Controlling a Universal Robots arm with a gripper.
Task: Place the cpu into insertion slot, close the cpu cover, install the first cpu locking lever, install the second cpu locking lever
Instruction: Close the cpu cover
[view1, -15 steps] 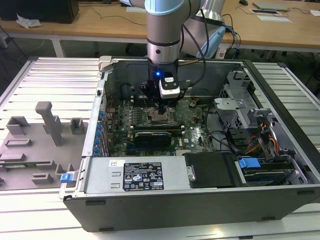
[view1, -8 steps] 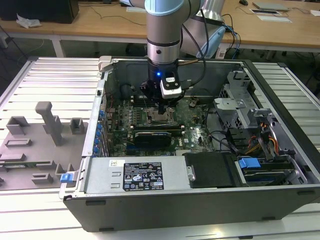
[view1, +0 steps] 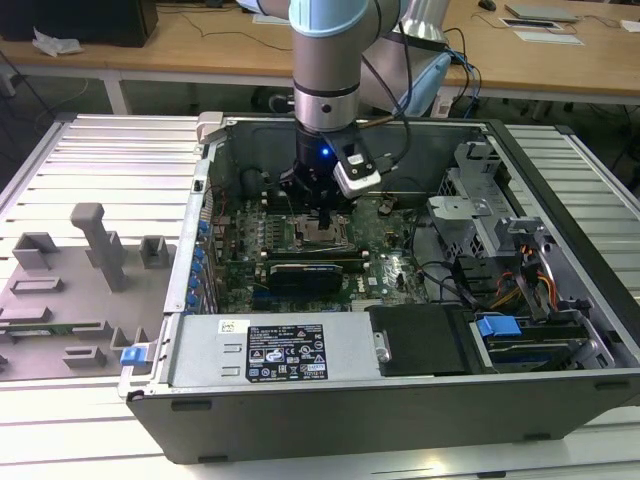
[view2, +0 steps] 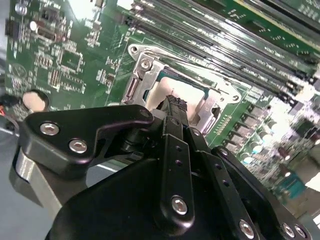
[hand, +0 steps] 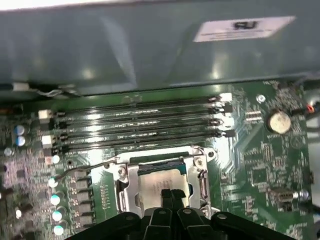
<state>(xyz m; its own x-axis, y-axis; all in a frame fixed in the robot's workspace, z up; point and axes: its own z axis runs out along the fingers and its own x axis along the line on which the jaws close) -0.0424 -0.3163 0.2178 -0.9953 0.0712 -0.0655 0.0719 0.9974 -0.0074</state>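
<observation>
In both wrist views the cpu (hand: 159, 179) (view2: 186, 94) lies flat in the insertion slot (view1: 318, 236), its dull silver top showing. The cpu cover (hand: 128, 189) (view2: 139, 82) lies down around it as a silvery frame. My gripper (hand: 172, 193) (view2: 174, 101) (view1: 322, 214) stands straight over the socket with its black fingers pressed together, their tips at the near edge of the chip's top with nothing between them. A thin wire locking lever (hand: 82, 169) sticks out sideways from a corner of the socket, over the green board. Another lever (view2: 192, 64) runs along the socket's side nearest the memory slots.
Long black memory slots (hand: 140, 122) run beside the socket, with the case wall (hand: 150, 50) behind them. A coin battery (hand: 279, 120) and capacitors (hand: 56, 200) stand on the board. The grey power-supply box (view1: 270, 350) and drive cage (view1: 480, 200) flank the board; a grey fixture tray (view1: 80, 280) lies at the exterior view's left.
</observation>
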